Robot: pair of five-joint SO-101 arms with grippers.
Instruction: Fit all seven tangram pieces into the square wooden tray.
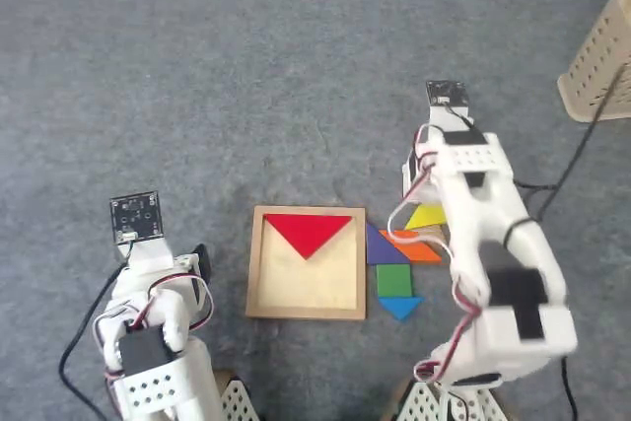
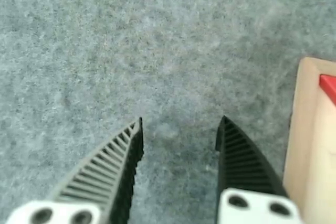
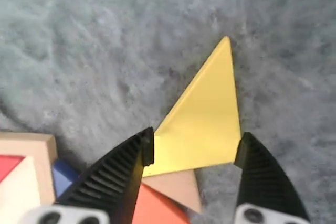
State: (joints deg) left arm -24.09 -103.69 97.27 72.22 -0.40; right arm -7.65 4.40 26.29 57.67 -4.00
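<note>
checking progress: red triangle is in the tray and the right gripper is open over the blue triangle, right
Not quite. The red triangle does lie in the wooden tray and the right gripper is open, but the right wrist view shows it over the yellow triangle, not a blue one.

No legible text, numbers or signs. The dark square board (image 1: 135, 216) on the left wrist possibly carries markings, too small to read.

Your right gripper (image 3: 196, 135) hangs spread over the yellow triangle (image 3: 210, 103), a finger at each side of its wide end. A tan piece (image 3: 178, 184) and an orange piece (image 3: 157, 208) butt against that end. A blue piece (image 3: 63, 174) sits just beside the tray (image 3: 31, 142) corner, with a red piece (image 3: 8, 163) inside.
</note>
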